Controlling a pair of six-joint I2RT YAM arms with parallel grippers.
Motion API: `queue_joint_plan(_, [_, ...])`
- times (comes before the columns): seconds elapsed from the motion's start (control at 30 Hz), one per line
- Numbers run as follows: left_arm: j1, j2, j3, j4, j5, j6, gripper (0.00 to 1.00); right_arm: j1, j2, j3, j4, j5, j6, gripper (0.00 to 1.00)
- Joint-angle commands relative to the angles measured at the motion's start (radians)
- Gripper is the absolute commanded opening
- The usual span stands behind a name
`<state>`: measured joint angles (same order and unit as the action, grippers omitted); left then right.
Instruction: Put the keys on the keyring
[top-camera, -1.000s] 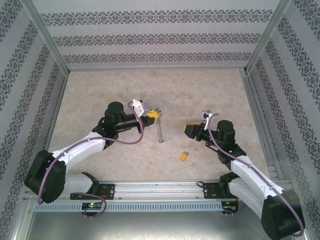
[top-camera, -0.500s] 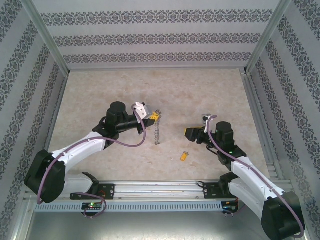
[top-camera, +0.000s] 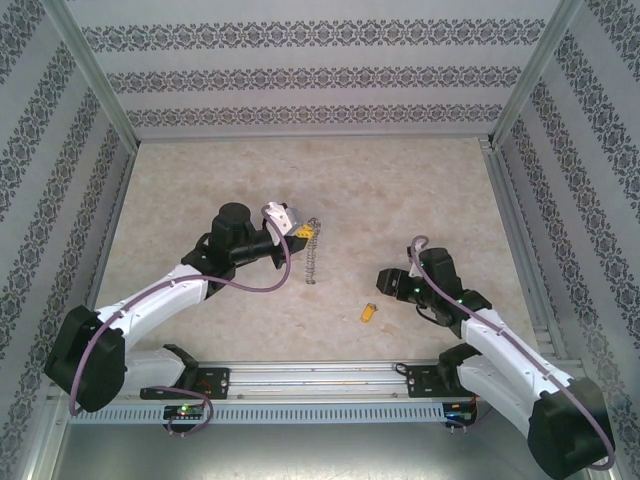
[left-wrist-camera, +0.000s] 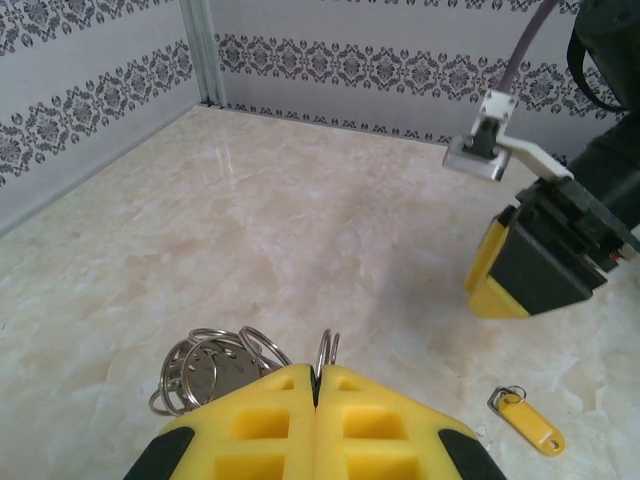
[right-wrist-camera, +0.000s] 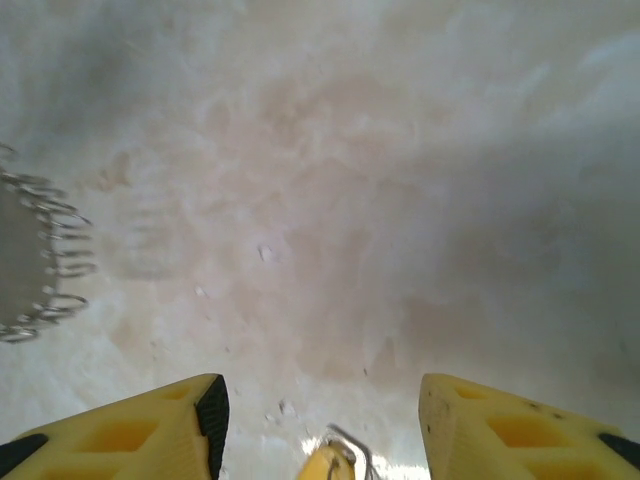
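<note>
Top view: high behind the arm bases (top-camera: 300, 380), looking down over the pale marbled surface (top-camera: 400, 180). Left wrist view skims low toward 3 o'clock; right wrist view hangs close above, facing 9 o'clock. All share the small yellow-orange tagged key (top-camera: 369, 311) and the grey coiled metal keyring (top-camera: 313, 258).

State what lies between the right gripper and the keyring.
Bare table alone separates the right gripper from the keyring, seen in the top view; the key lies off that line.

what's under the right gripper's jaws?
One yellow key lying on the table, between the right gripper's open jaws. The wrist view cuts off its lower end.
</note>
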<state>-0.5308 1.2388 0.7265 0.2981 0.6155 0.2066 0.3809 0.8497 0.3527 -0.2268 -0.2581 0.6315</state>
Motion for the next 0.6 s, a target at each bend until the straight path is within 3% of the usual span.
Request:
queue_joint_plan(0.0, [-0.017,-0.028,-0.018,0.02,-0.003,-0.025,0.0,0.059,0.018,0.01,-0.085,0.102,0.077,0.52])
queue_joint_plan(0.33, [-0.028,-0.035,-0.035,0.054,0.0,-0.037,0.0,0.219,0.033,-0.045,-0.055,0.151,0.213,0.49])
queue_joint_plan(0.57, [-0.031,-0.038,-0.036,0.062,0.002,-0.041,0.0,0.288,0.161,-0.023,0.016,0.158,0.233,0.48])
